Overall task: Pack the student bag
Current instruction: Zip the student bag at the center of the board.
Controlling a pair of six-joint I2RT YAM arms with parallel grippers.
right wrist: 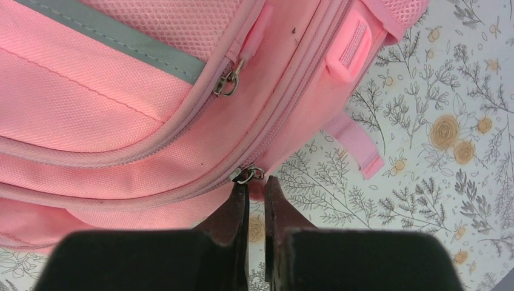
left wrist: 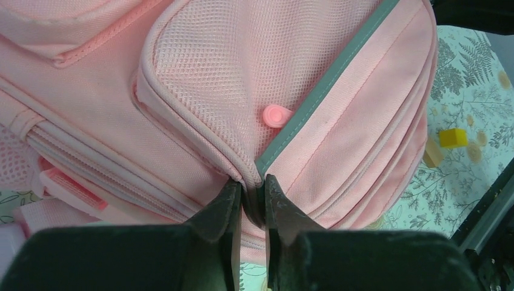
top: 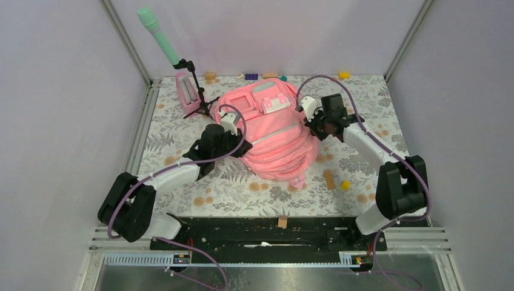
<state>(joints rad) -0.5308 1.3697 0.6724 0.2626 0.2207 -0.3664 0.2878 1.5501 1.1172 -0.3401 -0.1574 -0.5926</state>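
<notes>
Nearest the overhead camera, the left arm (top: 163, 177) and right arm (top: 373, 144) angle inward from their bases, flanking the student bag (top: 276, 142), which lies front-up in the middle of the table (top: 363, 103). Only the wrist views show the grips. The left gripper (left wrist: 253, 187) is pinched nearly closed on a seam fold of the bag where the grey strip (left wrist: 330, 82) ends. The right gripper (right wrist: 254, 185) is closed to a slit, seemingly on the zip pull (right wrist: 247, 175) at the bag's edge.
</notes>
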